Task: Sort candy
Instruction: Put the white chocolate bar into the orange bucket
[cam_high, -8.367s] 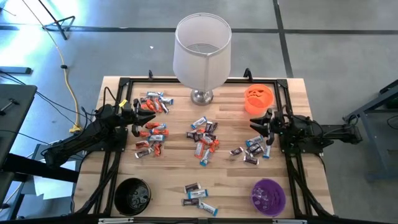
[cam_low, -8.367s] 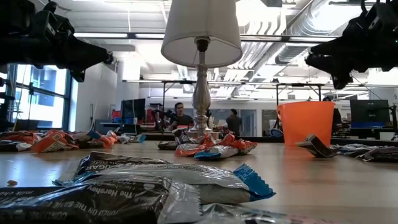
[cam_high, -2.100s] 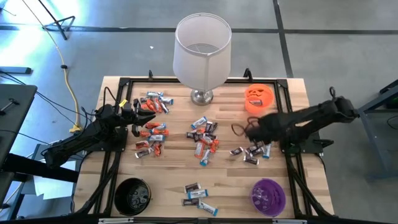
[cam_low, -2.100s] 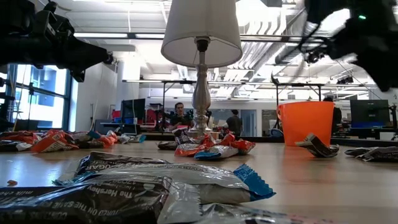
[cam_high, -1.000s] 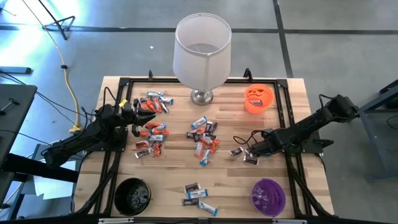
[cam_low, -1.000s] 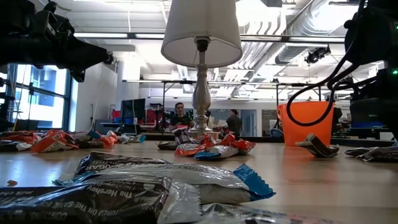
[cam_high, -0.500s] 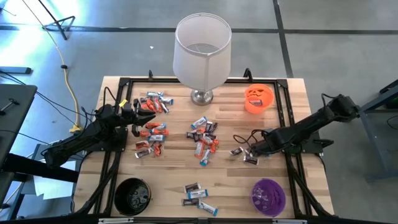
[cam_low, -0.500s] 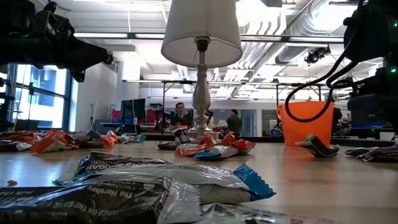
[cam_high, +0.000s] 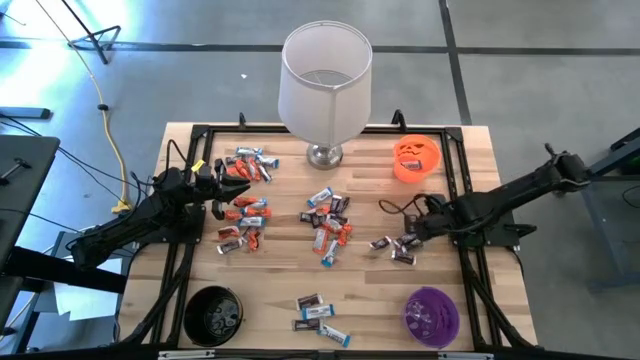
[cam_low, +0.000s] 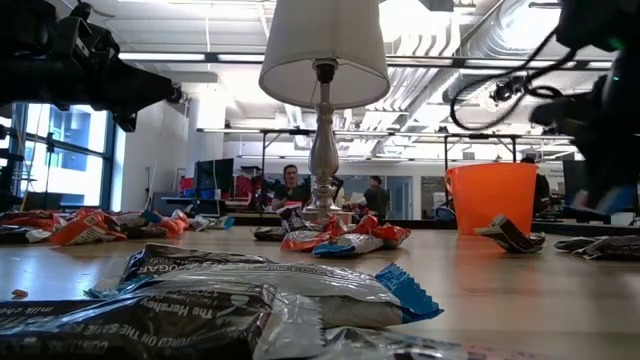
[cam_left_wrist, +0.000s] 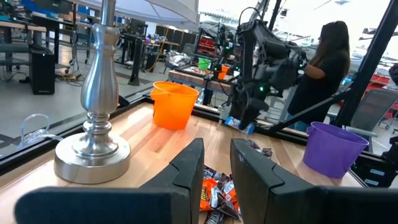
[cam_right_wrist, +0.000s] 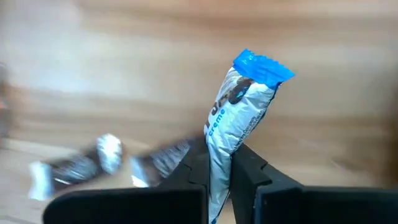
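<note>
Your right gripper (cam_right_wrist: 219, 163) is pinched shut on a silvery blue-white candy bar (cam_right_wrist: 239, 109), holding it near its middle so the bar's long axis runs across the fingertips, sticking out on both sides, its blue crimped end farthest from you. In the high view that gripper (cam_high: 414, 236) sits over the right-hand cluster of candy (cam_high: 398, 246), right of the table's centre, with the orange bowl (cam_high: 416, 159) at about 12 o'clock from it and the purple bowl (cam_high: 431, 315) at about 6 o'clock, a little farther off. The black bowl (cam_high: 213, 314) is far away at 8 o'clock, on the other arm's side. So any drop into orange or purple belongs to this arm. Which bowl takes this wrapper I cannot tell. Your left gripper (cam_high: 216, 190) waits at the left pile of candy (cam_high: 245, 213), fingers (cam_left_wrist: 189, 171) slightly parted on nothing.
</note>
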